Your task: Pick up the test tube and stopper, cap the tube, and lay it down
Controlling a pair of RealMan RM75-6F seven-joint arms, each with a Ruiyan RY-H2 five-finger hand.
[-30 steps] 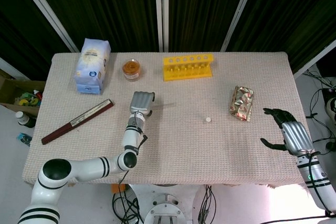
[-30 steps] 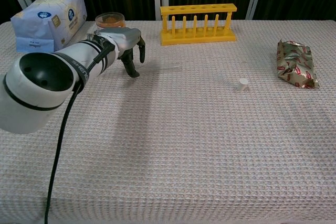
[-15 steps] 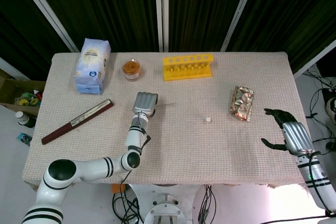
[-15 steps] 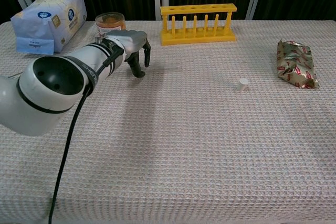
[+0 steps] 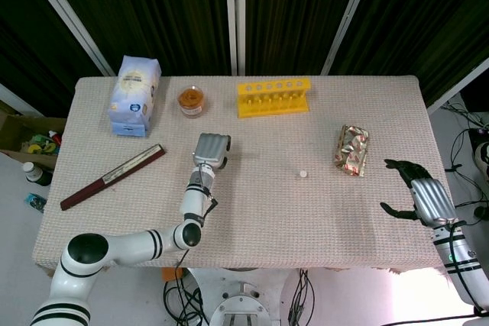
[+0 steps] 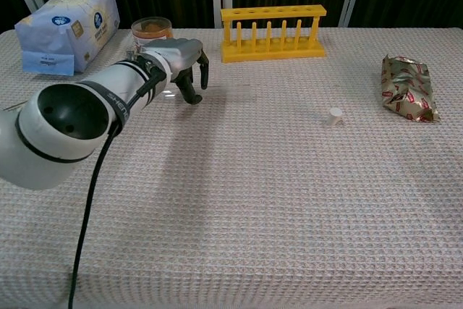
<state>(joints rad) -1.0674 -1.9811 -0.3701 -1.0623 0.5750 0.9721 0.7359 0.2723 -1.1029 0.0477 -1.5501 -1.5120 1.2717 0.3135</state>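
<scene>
Tabletop [image 5: 252, 204]: left hand [image 6: 181, 59] edged twd rack [image 6: 273, 30], fingers apart, empty; right hand [image 5: 419, 191] unmoved, splayed.

Matt woven tablecloth [image 6: 289, 200], glossy plastic rack [image 6: 273, 32], crinkled foil packet [image 6: 409, 87]

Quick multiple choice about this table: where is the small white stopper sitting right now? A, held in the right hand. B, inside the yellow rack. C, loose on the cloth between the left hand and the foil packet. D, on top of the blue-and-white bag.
C: the stopper lies on the bare cloth, apart from the left hand on one side and the foil packet on the other.
</scene>
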